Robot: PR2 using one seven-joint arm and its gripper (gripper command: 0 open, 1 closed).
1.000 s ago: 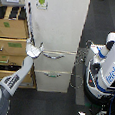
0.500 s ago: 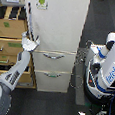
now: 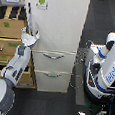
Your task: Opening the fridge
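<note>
The fridge [image 3: 59, 28] is a tall white unit in the middle of the exterior view, with a green-figure sticker [image 3: 42, 1] at the top of its large upper door. Below the door are two drawers with curved silver handles [image 3: 53, 55]. My arm rises from the lower left of the view, and my gripper [image 3: 31, 37] sits against the left edge of the upper door, near its bottom corner. Its white fingers look spread, with the door edge between or just behind them. Whether they touch the door is unclear at this size.
A tan wooden drawer cabinet [image 3: 7, 38] stands directly to the left of the fridge, behind my arm. A white rounded robot with blue lettering [image 3: 109, 66] stands at the exterior view's right, close to the fridge's side. The floor is dark.
My gripper has moved up and slightly to the exterior view's left, from beside the upper drawer to the lower left edge of the upper door.
</note>
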